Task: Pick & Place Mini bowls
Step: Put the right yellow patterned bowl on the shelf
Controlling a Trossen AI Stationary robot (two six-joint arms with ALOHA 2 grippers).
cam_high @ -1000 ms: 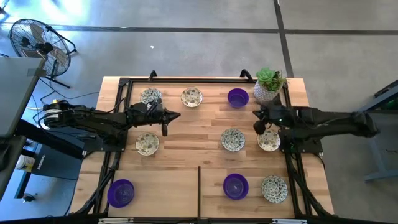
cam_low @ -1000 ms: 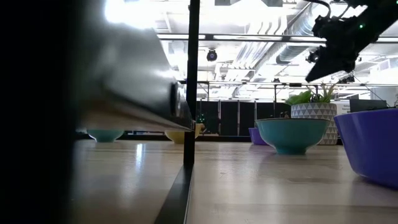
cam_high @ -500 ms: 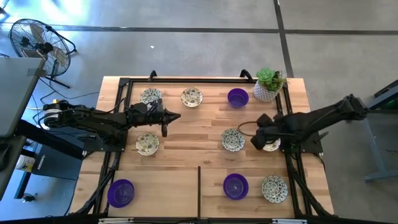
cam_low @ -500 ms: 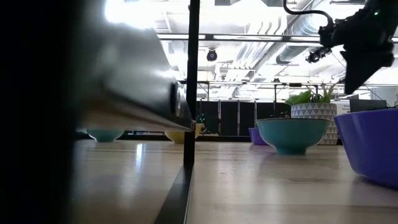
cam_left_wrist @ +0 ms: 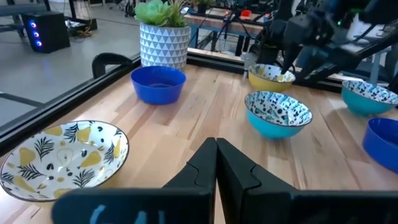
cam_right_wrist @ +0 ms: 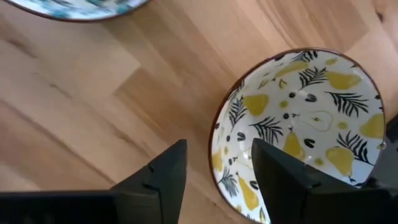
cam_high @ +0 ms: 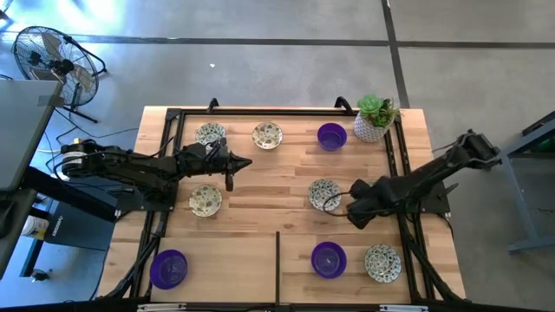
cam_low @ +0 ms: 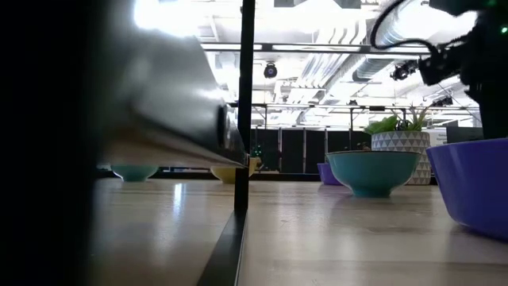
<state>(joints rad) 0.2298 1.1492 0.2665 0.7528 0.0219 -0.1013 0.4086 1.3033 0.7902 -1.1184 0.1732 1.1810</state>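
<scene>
White pot with green plant sits at the table's far right corner. Wooden table, black frame rails along its edges; floor fan on grey concrete off the far left corner. Low view: ducting and strip lights overhead.

9 mini bowls show on the table. Far edge: 2 patterned bowls and a purple bowl. Left side: patterned bowl. Near edge: purple bowl at left corner, purple bowl and patterned bowl toward right.

Right gripper is low over the right side, fingers apart, straddling the rim of a pear-patterned bowl, beside another patterned bowl.

Left gripper hovers at the far left, fingers pressed together, empty.
</scene>
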